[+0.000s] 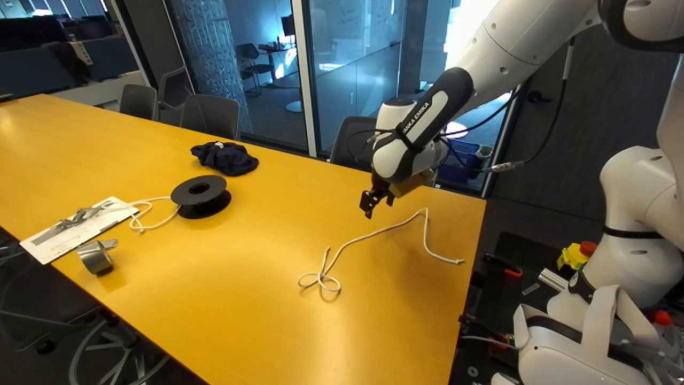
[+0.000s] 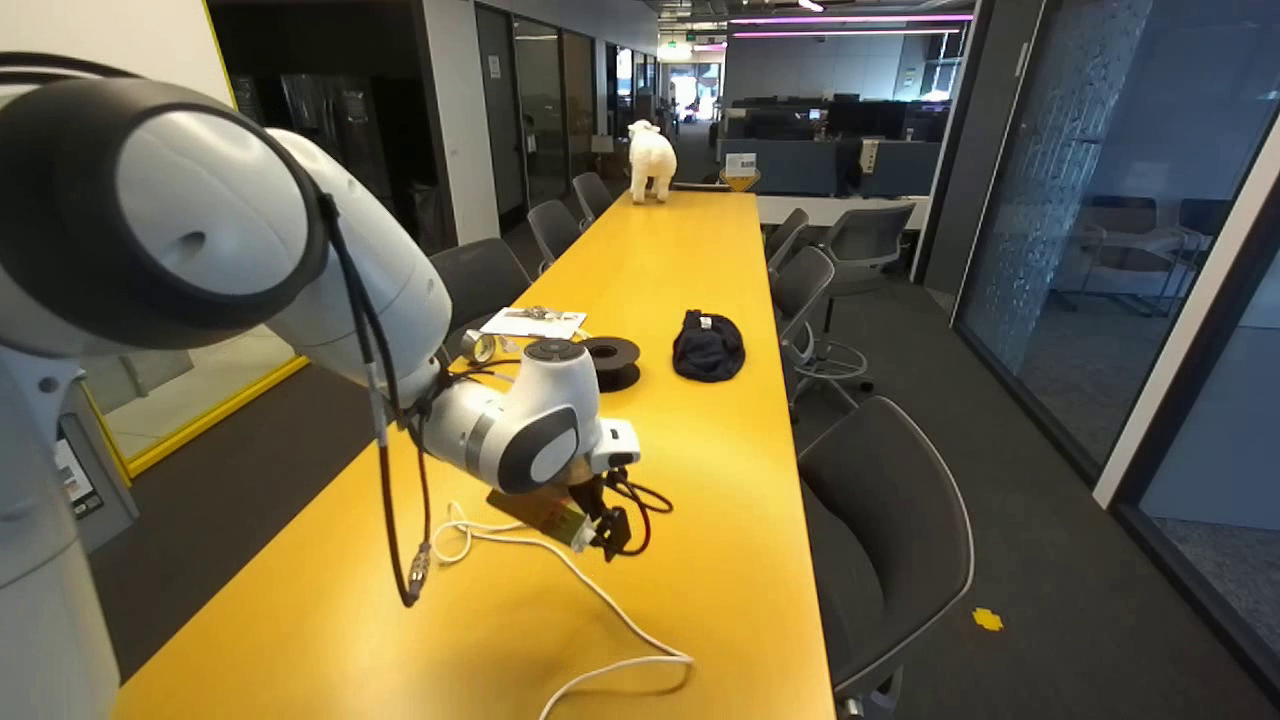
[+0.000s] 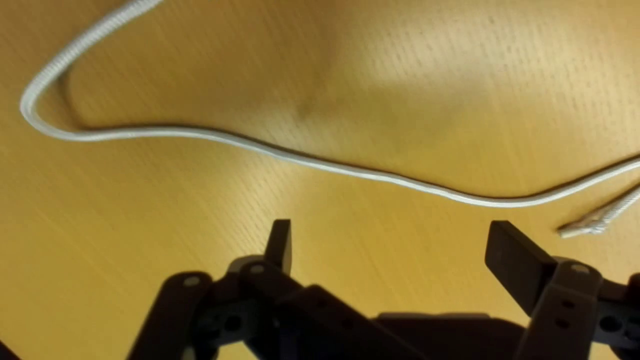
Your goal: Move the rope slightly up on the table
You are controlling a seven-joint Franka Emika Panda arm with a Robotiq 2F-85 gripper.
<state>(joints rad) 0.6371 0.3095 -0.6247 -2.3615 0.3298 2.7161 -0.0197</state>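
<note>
The rope is a thin whitish cord (image 1: 368, 235) lying loose on the glossy yellow-orange table (image 1: 240, 299). In an exterior view it has small loops at one end, a long run and a sharp bend near the gripper. It also shows in an exterior view (image 2: 592, 583) and in the wrist view (image 3: 320, 162), where it crosses beyond the fingertips with a sharp bend at the left and a knotted end at the right. My gripper (image 3: 390, 225) is open with nothing between its fingers. It hovers above the table (image 3: 380, 280) beside the rope (image 1: 379, 208).
A black spool (image 1: 199, 192) with white cord stands farther along the table. A dark navy cloth (image 1: 224, 158), a silver tape roll (image 1: 96, 258) and a white flat piece (image 1: 80, 227) with grey items lie beyond. Chairs (image 2: 890, 540) line the table's side.
</note>
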